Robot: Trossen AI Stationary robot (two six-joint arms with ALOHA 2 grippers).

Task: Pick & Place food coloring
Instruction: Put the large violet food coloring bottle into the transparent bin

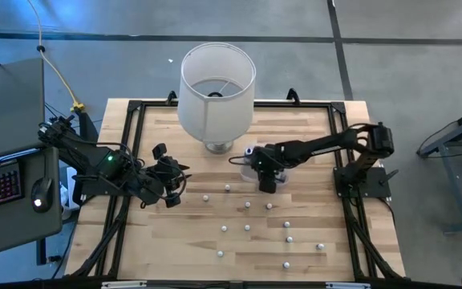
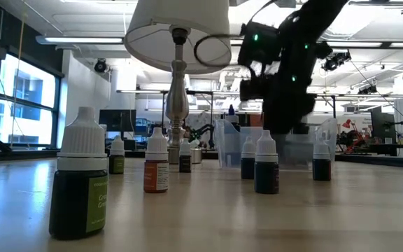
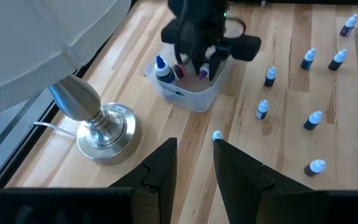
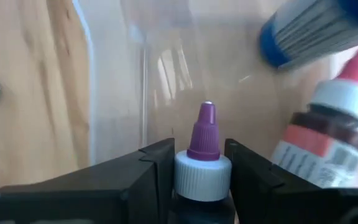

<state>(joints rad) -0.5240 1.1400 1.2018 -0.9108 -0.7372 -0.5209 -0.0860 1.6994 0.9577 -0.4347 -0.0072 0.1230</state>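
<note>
My right gripper (image 1: 265,173) reaches down into the clear plastic tub (image 3: 191,98) beside the lamp and is shut on a food coloring bottle (image 4: 202,176) with a white cap and purple tip. Other bottles lie in the tub, one with a red tip (image 4: 325,132) and one blue (image 4: 312,28). Several more food coloring bottles (image 1: 247,228) stand upright on the wood across the near half of the table. My left gripper (image 1: 170,197) hangs open above the table's left side, holding nothing. My right gripper pinches the bottle's white cap (image 4: 202,180) between its two fingers (image 4: 156,169), one on each side. The fingers come steeply from above, along the bottle, whose purple tip (image 4: 204,127) points away from my wrist. The bottle's body is hidden below the fingers. Whether it rests on the tub's floor I cannot tell.
A big white lampshade (image 1: 216,84) on a metal lamp foot (image 3: 101,134) stands at the far middle, just left of the tub. A black frame (image 1: 131,144) runs round the table's edges. Loose bottles (image 3: 263,109) dot the wood near the tub.
</note>
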